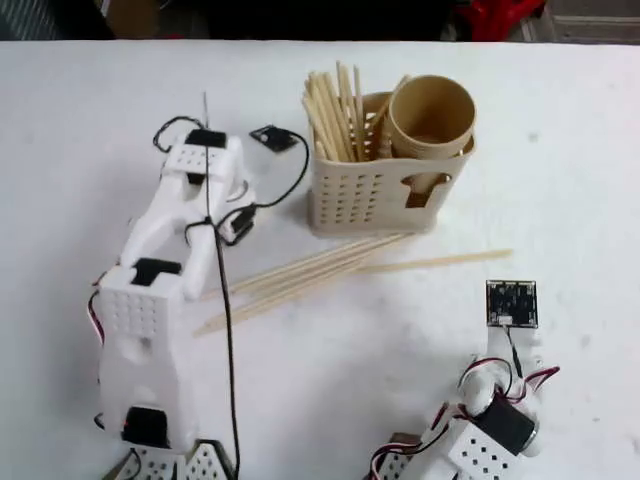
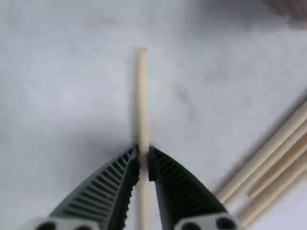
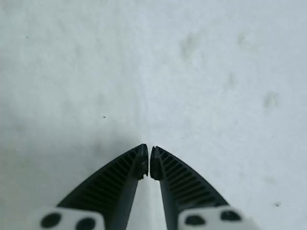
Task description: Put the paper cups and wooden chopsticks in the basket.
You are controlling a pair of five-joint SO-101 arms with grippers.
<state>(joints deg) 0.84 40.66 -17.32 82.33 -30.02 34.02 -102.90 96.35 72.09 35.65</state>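
My left gripper is shut on a single wooden chopstick, which sticks out past the fingertips just above the white table. Several more loose chopsticks lie beside it; in the high view this bundle rests in front of the basket. The beige slotted basket holds an upright paper cup and a bunch of chopsticks. The left arm stands left of the basket. My right gripper is shut with nothing in it, over bare table at the front right.
A black cable runs along the left arm and across the table near the loose chopsticks. The right arm sits at the front right corner. The table's far edge lies behind the basket.
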